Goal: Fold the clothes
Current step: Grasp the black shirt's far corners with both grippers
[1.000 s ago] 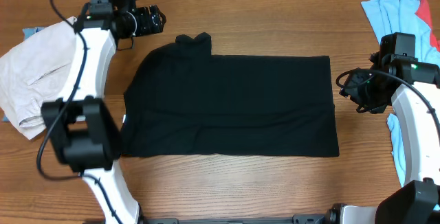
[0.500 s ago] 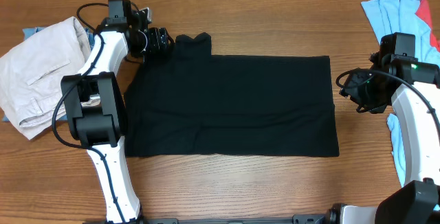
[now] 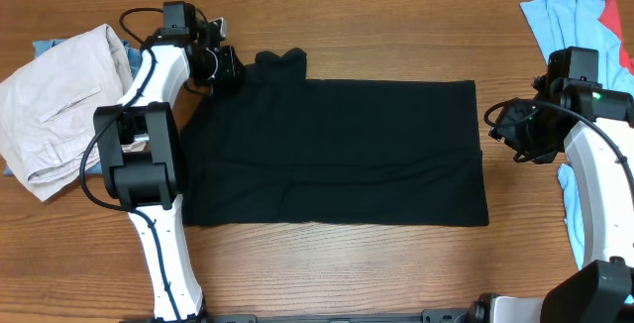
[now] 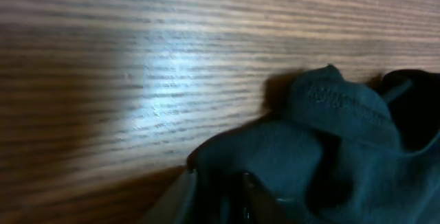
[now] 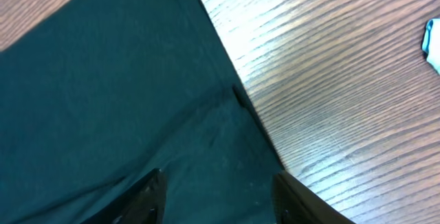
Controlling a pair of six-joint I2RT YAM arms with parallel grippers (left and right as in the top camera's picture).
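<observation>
- While the black shirt (image 3: pixel 337 150) lies spread flat across the middle of the table (image 3: pixel 327 273), the left gripper (image 3: pixel 226 65) sits at its far-left corner. Its jaws are drawn close on a pinch of cloth, just beside a small bunched flap (image 4: pixel 337 100).
- The right gripper (image 3: pixel 510 135) hangs at the shirt's right edge with its jaws apart and nothing between them. The fingers are held well above the table, not touching the cloth.
- Beige trousers (image 3: pixel 54 105) are heaped at the far left and a blue tee (image 3: pixel 580 16) lies at the far right, both well clear of either set of jaws.
- The step in hand looks to be taking hold of the shirt for a first fold.
- To do it well, the left jaws want a firm bite on the corner itself, not a loose wrinkle.
- The right jaws should close on the edge before anything lifts.
- Both should then rise level, so the cloth carries over without dragging and the crease falls straight.
</observation>
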